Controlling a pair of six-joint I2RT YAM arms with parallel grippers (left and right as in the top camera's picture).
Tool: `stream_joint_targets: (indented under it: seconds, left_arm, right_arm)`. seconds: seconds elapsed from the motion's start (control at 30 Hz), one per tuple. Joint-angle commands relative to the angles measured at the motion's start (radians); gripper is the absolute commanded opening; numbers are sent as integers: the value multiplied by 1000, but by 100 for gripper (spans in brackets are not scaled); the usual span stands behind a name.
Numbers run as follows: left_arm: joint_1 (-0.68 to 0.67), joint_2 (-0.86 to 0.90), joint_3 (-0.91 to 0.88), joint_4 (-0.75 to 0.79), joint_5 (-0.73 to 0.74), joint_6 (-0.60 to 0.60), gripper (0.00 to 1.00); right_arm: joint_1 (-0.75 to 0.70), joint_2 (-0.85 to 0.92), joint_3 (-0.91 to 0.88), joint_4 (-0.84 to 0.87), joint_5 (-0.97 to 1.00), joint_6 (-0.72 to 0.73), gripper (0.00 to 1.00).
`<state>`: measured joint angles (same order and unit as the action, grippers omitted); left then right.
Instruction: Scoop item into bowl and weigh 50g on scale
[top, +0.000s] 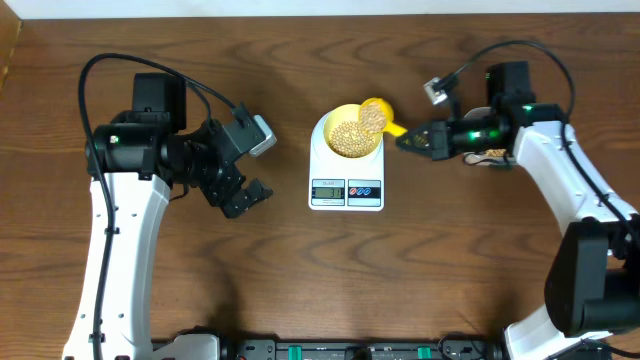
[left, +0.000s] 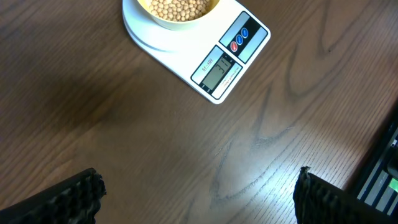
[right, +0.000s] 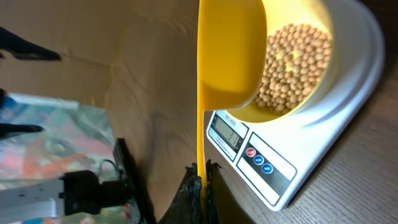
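Seemingly mid-pour, the scoop (right: 230, 56) is clamped in the right gripper (right: 200, 180) over the bowl (right: 280, 115) ahead; left gripper (left: 199, 199) held apart; scale (right: 311, 155) check needed next.

Digits on scale (left: 174, 53) display (left: 219, 73) faint, perhaps 31, small label (left: 207, 62) beside it unreadable

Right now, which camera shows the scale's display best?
Left wrist: the scale's display is close, sharp and unobstructed, though its digits are hard to read. The right wrist shows it close too, but tilted beside the yellow scoop's handle. Overhead shows it whole but tiny.
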<state>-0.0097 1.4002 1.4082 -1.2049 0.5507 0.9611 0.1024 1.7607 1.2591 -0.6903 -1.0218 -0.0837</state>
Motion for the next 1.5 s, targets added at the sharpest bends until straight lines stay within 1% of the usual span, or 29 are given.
stream_joint_targets:
  seconds: [0.0,0.3,0.37,0.53,0.67,0.93,1.13,1.3,1.47]
  left_arm:
    - [-3,1,-7,-5,1,-13,99]
    - [-3,1,-7,-5,1,-13,99]
    - [-3,1,-7,-5,1,-13,99]
    - [-3,1,-7,-5,1,-13,99]
    - [-3,1,-7,-5,1,-13,99]
    - [-3,1,-7,-5,1,-13,99]
    - [-3,1,-7,-5,1,-13,99]
    - [-3,1,-7,-5,1,-13,99]
    - [-3,1,-7,-5,1,-13,99]
  right_arm:
    - [47,10,-7,5,65,-10,1]
    - [62,10,12,4,120,-32,1]
    - [62,10,14,9,141,-67,1]
    - [63,10,15,47,149,-97,1]
    - [71,10,15,60,230,-117,1]
    - [130,10,21,59,257,-170,1]
    - [171,10,43,55,418,-196,1]
    - [173,10,73,55,528,-215,1]
    - [174,10,86,55,565,-240,1]
